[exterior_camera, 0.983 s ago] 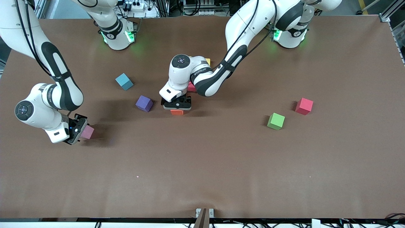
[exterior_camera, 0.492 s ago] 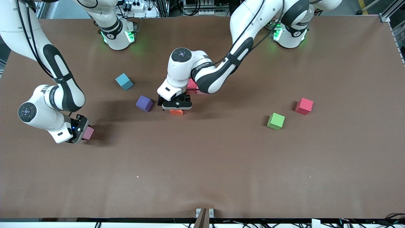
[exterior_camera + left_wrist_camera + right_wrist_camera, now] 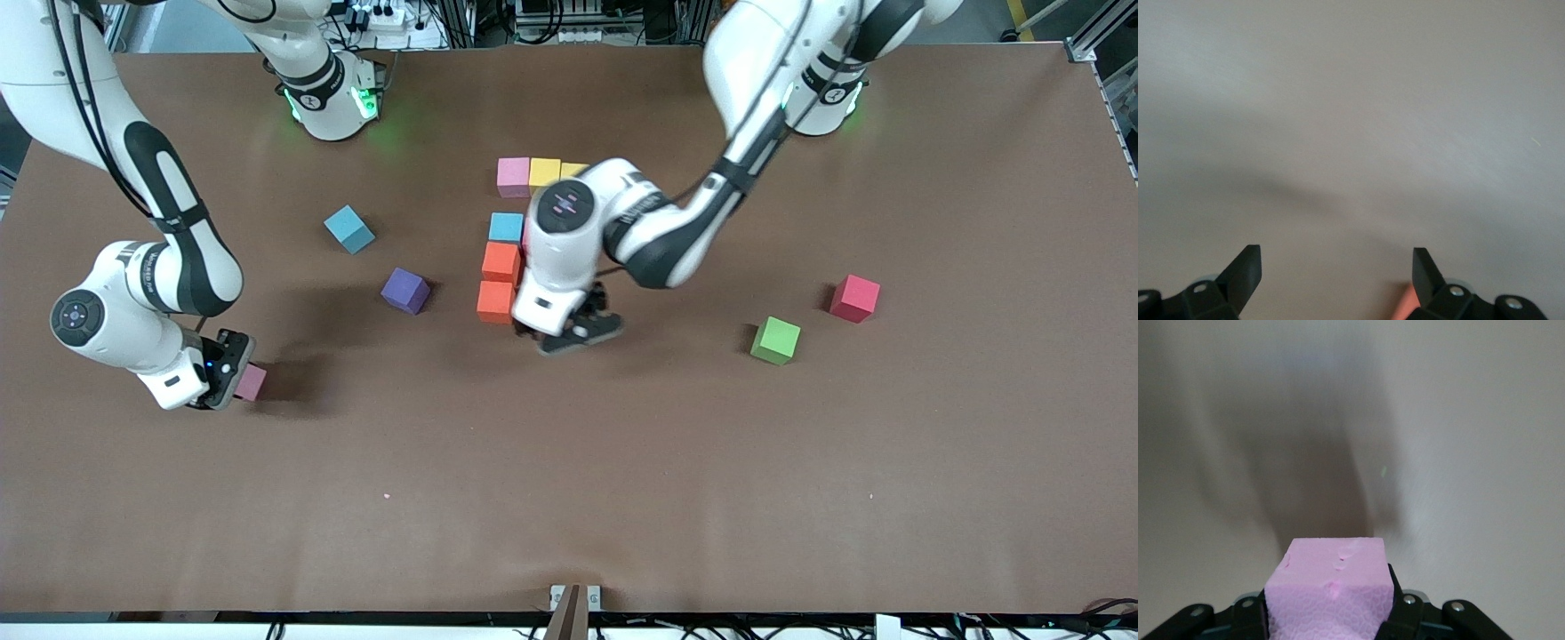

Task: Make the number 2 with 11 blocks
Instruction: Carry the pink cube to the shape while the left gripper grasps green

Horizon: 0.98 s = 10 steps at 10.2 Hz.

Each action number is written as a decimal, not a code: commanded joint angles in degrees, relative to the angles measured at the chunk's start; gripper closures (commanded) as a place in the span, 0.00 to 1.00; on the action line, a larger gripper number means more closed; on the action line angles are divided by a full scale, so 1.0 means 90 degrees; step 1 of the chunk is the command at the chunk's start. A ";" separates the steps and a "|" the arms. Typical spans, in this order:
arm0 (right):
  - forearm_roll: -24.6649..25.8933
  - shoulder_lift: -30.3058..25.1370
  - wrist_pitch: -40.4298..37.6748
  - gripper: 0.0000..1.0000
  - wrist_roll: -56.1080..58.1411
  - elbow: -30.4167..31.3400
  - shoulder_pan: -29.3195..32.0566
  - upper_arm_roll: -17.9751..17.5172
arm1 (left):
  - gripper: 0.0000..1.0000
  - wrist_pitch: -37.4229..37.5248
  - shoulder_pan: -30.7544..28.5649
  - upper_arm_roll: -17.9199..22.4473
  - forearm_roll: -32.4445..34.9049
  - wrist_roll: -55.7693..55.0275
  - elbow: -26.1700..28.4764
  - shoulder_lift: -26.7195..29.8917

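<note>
The number 2 stands partly built mid-table: a pink block (image 3: 513, 175) and two yellow blocks (image 3: 544, 171) in a row, with a cyan block (image 3: 506, 228) and two orange blocks (image 3: 495, 302) in a column nearer the front camera. My left gripper (image 3: 573, 331) (image 3: 1337, 257) hangs open and empty just beside the nearest orange block (image 3: 1405, 303). At the right arm's end of the table, my right gripper (image 3: 222, 373) (image 3: 1328, 613) is shut on another pink block (image 3: 252, 382) (image 3: 1331, 587), which sits low at the table surface.
Loose blocks lie around: a second cyan block (image 3: 348, 228) and a purple block (image 3: 405, 290) between the arms' work spots, a green block (image 3: 775, 340) and a red block (image 3: 854, 298) toward the left arm's end. The left forearm hides part of the built rows.
The left gripper has drawn off the orange block toward the left arm's end, uncovering the column. The right gripper's fingers have closed on the pink block.
</note>
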<state>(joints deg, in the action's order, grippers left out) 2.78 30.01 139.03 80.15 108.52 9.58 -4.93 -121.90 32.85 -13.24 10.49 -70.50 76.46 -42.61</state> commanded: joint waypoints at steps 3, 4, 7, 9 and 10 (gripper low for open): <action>0.0013 -0.0307 -0.1549 0.49 -0.1381 -0.1206 -0.1558 -0.0029 | 0.00 -0.0808 -0.1625 -0.0540 -0.0238 0.0486 0.3490 0.2171; -0.0103 -0.0316 -0.1580 0.49 -0.1927 -0.1267 -0.1785 -0.0038 | 0.00 -0.0985 -0.1889 -0.0589 -0.0238 0.0731 0.3990 0.2465; -0.0875 -0.0297 -0.1551 0.49 -0.3257 -0.1287 -0.2332 -0.0019 | 0.00 -0.0997 -0.2816 -0.0725 -0.0257 0.2183 0.4532 0.2712; -0.0876 -0.0258 -0.1502 0.49 -0.3437 -0.1374 -0.2703 -0.0019 | 0.00 -0.0997 -0.3742 -0.1202 -0.0374 0.3480 0.4542 0.2645; -0.0876 -0.0248 -0.1502 0.49 -0.3379 -0.1471 -0.2985 -0.0019 | 0.00 -0.0997 -0.4095 -0.1350 -0.0384 0.4212 0.4551 0.2635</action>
<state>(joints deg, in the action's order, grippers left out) -4.31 27.34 125.77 50.25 97.07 -14.26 -5.52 -130.05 0.42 -22.54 8.75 -40.04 115.81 -20.16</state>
